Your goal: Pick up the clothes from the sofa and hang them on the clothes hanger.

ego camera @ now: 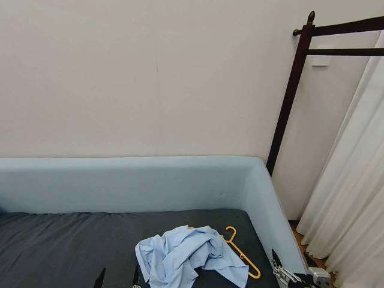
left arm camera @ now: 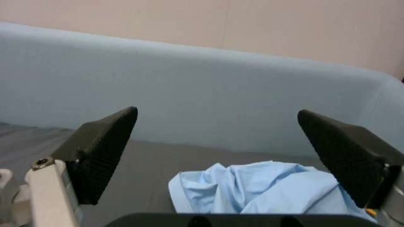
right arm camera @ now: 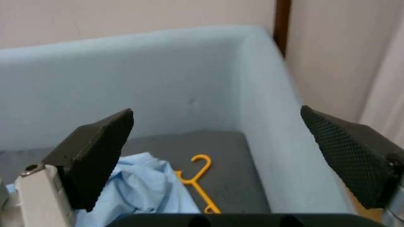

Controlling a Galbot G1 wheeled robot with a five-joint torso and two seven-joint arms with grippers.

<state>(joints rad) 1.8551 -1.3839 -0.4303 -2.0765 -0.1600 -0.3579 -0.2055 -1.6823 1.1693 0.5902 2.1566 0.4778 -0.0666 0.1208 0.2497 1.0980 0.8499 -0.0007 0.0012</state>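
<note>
Head camera high, facing sofa (ego camera: pixel 120 180); both wrist cameras low, nearer, sharing shirt (left arm camera: pixel 265 189)

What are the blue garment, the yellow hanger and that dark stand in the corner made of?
The shirt looks like thin woven cloth, maybe cotton, matte; it crumples in soft folds. The hanger is likely plastic: thin, smooth, evenly yellow-orange. The rack seems to be dark varnished wood, with a knob on top.
</note>
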